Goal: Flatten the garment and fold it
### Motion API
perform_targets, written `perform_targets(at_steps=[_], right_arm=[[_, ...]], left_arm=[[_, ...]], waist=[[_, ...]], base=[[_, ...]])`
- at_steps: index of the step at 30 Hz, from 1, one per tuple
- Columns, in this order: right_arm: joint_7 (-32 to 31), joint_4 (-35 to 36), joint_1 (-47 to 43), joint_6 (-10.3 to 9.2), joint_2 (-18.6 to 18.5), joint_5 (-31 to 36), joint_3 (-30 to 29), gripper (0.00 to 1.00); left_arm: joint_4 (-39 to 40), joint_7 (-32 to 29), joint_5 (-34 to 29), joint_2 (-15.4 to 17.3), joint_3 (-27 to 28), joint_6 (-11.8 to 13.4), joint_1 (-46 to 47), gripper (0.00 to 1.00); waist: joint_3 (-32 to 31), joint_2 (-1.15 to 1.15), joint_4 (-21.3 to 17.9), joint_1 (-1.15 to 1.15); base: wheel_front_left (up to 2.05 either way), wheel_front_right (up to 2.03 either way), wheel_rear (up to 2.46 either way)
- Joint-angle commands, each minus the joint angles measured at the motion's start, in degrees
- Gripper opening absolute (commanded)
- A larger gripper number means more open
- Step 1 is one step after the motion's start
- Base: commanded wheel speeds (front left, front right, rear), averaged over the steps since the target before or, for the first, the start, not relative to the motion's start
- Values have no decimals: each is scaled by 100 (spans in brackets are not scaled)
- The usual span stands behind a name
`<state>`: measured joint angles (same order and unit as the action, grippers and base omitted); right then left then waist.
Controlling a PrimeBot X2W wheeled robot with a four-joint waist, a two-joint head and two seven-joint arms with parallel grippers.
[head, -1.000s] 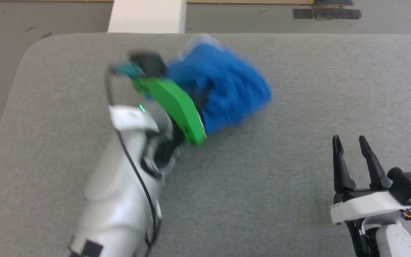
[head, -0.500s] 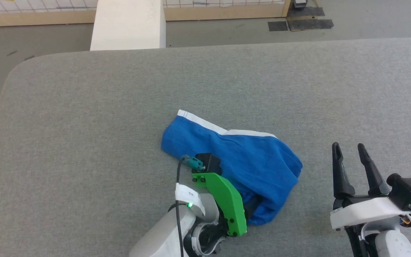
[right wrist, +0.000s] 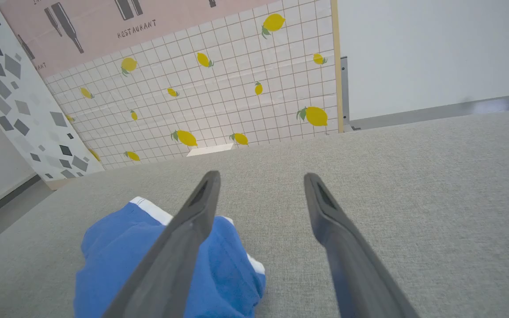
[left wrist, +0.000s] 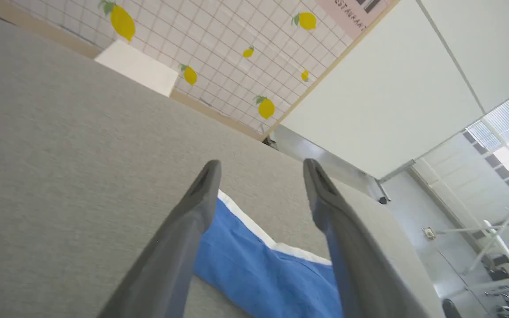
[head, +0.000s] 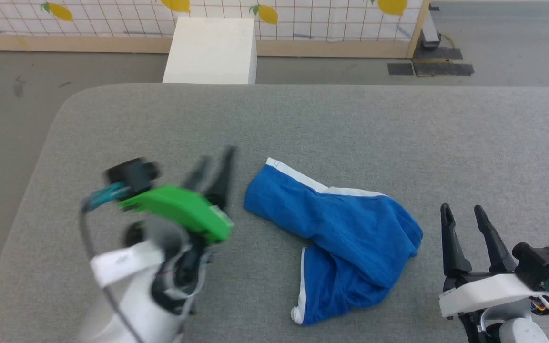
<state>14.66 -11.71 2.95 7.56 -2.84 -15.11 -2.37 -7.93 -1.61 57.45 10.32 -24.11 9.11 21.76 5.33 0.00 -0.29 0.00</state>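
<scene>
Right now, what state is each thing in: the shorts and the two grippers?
garment: lying bunched on the table, partly doubled over itself, not flat, not held.
left gripper: open, empty, to the garment's left.
right gripper: open, empty, to the garment's right, not touching it.

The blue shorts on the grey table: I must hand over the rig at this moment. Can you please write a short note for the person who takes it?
Grippers: the left gripper is open and empty, beside the left end of the garment and apart from it. The right gripper is open and empty, to the garment's right, not touching it.
Things: the garment lies near the middle of the grey table, bunched, with its near part doubled over.
Done: nothing finished; it is neither flat nor folded.
Left: spread it flat, then fold it.
</scene>
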Motion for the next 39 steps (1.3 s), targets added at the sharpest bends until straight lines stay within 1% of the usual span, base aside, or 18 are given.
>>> perform_targets(at_steps=[1, 3, 5, 7, 9, 12, 14, 18, 21, 23, 25, 27, 31, 34, 38, 39], right_arm=[[34, -18, -78, -8, -4, 21, 6, 100], [34, -9, -89, -8, -4, 40, 3, 100], [34, -5, -106, -8, -4, 71, -23, 100], [34, -63, -133, -8, -4, 102, -63, 100], [28, -121, -141, -8, -4, 119, -95, 100], [-153, -119, -149, -8, -4, 117, -176, 100], [-500, -126, -136, -8, -4, 135, -213, 100], [-1659, -60, -18, -8, -4, 244, -184, 100], [-2847, 21, 145, -8, -4, 471, -142, 100], [-3530, 95, 288, -8, -4, 675, -69, 100], [-4015, 170, 429, -8, -4, 880, 17, 100], [-4298, 204, 559, -8, -4, 1027, 112, 100], [-4604, 38, 742, -8, -4, 1237, 224, 100], [-4672, -166, 832, -8, -5, 1313, 191, 100], [-4599, -379, 939, -8, -4, 1327, 82, 100], [-4558, -412, 964, -8, -4, 1305, 50, 36]], left_arm=[[3, 453, -344, 246, 124, 6, -234, 100], [-24, 992, -773, 505, 192, 56, -434, 100], [-38, 1389, -1179, 687, 216, 136, -611, 100], [-13, 1576, -1560, 806, 291, 229, -793, 100], [110, 1643, -1850, 804, 445, 282, -990, 100], [504, 1656, -2343, 641, 805, 323, -1302, 100], [725, 1658, -2629, 476, 1037, 319, -1560, 100], [972, 1659, -3013, 146, 1426, 206, -1943, 100], [1067, 1660, -3228, -95, 1656, 61, -2102, 100], [1095, 1660, -3334, -233, 1775, -65, -2134, 100], [1071, 1660, -3402, -354, 1857, -194, -2138, 100], [1065, 1660, -3487, -450, 1922, -312, -2121, 100], [999, 1660, -3595, -585, 2019, -491, -2073, 100], [961, 1660, -3650, -648, 2073, -582, -2033, 100], [913, 1660, -3698, -700, 2161, -678, -2006, 100], [902, 1660, -3707, -708, 2182, -693, -2005, 100]], waist=[[-77, 0, 44, 0], [-80, 0, 36, 0], [-70, 0, 30, 0], [-55, 0, 18, 0], [-26, 0, 1, 0], [7, 0, -18, 0], [43, 0, -36, 0], [98, 0, -56, 0], [142, 0, -27, 0], [189, 0, 27, 0], [237, 0, 103, 0], [294, 0, 191, 0], [418, 0, 354, 0], [490, 0, 446, 0], [547, 0, 494, 0], [549, 0, 489, 0]], base=[[0, 0, 0], [0, 0, 0], [0, 0, 0], [0, 0, 0], [0, 0, 0], [0, 0, 0], [0, 0, 0], [0, 0, 0], [0, 0, 0], [0, 0, 0], [0, 0, 0], [0, 0, 0], [0, 0, 0], [0, 0, 0], [0, 0, 0], [0, 0, 0]])
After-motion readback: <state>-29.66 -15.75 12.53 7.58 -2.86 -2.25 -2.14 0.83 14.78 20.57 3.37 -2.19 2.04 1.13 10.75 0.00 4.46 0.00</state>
